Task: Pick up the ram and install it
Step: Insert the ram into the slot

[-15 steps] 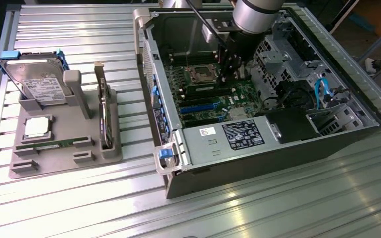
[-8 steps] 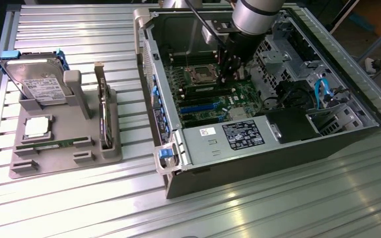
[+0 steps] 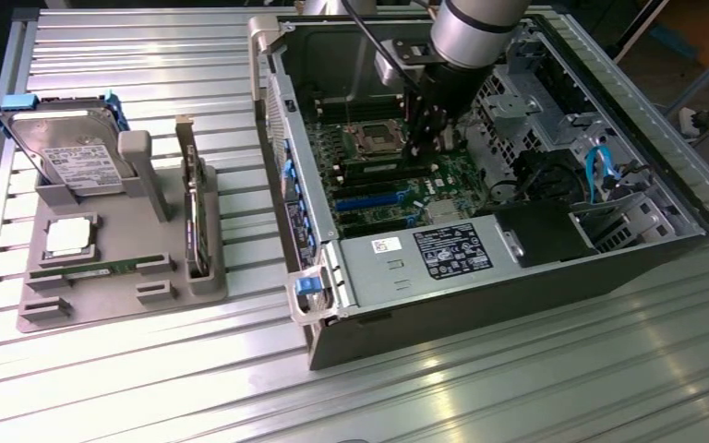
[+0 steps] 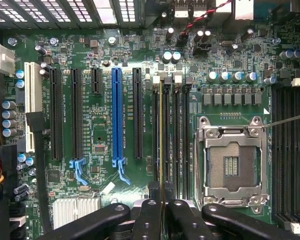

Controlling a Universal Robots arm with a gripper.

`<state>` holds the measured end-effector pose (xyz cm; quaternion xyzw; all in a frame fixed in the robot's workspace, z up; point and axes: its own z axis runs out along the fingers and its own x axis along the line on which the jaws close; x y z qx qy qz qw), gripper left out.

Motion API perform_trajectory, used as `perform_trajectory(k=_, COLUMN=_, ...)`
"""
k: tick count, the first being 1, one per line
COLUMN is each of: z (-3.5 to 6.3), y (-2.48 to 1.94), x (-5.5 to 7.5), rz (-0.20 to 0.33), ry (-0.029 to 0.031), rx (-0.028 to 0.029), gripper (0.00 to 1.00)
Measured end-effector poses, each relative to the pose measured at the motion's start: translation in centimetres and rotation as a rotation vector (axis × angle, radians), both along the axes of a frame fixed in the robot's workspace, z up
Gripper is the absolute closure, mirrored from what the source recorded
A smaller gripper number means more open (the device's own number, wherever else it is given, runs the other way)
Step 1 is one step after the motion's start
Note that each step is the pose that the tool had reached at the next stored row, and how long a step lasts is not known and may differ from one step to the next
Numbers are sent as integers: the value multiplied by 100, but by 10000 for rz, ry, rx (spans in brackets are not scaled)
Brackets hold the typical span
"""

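While hand clamps ram edge-on, memory slots flank it closely both sides.

- The slatted metal table is bright, with pale streaks of glare along its ribs, strongest toward the near edge.
- The inside of the computer case sits in shade, and its far wall is nearly black.
- The arm carries a white highlight down its silver sleeve.
- In the wrist view the green board is evenly lit. The vent slots are washed out to white, and the black gripper shows a soft sheen.
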<state>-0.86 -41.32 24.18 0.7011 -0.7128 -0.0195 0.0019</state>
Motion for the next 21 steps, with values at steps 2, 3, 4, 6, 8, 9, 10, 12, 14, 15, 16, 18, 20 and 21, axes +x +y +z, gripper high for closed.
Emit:
perform_trajectory(k=2, z=-4, y=0, x=0, rz=0, ry=1, rx=-2, gripper=88)
perform_trajectory(k=3, z=-6, y=0, x=0, rz=-2, ry=0, rx=-1, gripper=88)
perform_trajectory(k=4, z=-8, y=0, x=0, rz=-13, ry=-1, rx=2, gripper=88)
perform_trajectory(k=6, z=-8, y=-2, x=0, rz=-13, ry=0, rx=1, gripper=88)
perform_trajectory(k=8, z=-8, y=-6, x=0, rz=-12, ry=0, rx=1, gripper=88)
perform_trajectory(k=9, z=-8, y=-7, x=0, rz=-12, ry=0, rx=0, gripper=88)
perform_trajectory(k=10, z=-7, y=-7, x=0, rz=-13, ry=0, rx=0, gripper=88)
perform_trajectory(k=12, z=-8, y=-7, x=0, rz=-12, ry=0, rx=0, gripper=88)
perform_trajectory(k=14, z=-8, y=-8, x=0, rz=-12, ry=0, rx=0, gripper=88)
perform_trajectory(k=15, z=-8, y=-8, x=0, rz=-13, ry=0, rx=0, gripper=88)
perform_trajectory(k=16, z=-8, y=-8, x=0, rz=-13, ry=0, rx=0, gripper=88)
perform_trajectory(k=18, z=-14, y=-8, x=0, rz=-13, ry=-1, rx=2, gripper=88)
perform_trajectory(k=20, z=-28, y=-8, x=0, rz=-12, ry=-3, rx=-1, gripper=88)
perform_trajectory(k=21, z=-35, y=-8, x=0, rz=-11, ry=-5, rx=-1, gripper=88)
